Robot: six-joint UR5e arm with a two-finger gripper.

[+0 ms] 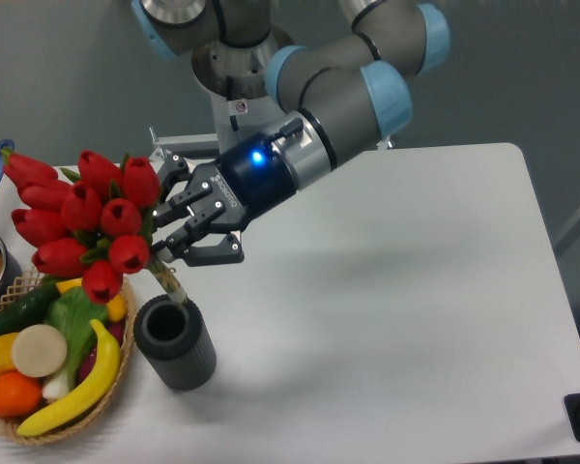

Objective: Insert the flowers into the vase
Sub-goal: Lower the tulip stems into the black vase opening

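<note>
Gripper (164,242) fingers clamp the green stems of the bunch of red artificial tulips (82,222), held tilted in the air, blooms leaning left, with the stem ends just above the rim of the dark grey ribbed cylindrical vase (177,341), which stands upright on the white table (416,319) beside the woven wicker basket (116,382).

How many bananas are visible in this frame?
1. The banana lies along the right edge of the wicker basket at lower left, beside the vase; other produce may hide more.

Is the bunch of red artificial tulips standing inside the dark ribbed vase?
No, the gripper holds the tulips tilted above the vase.
</note>
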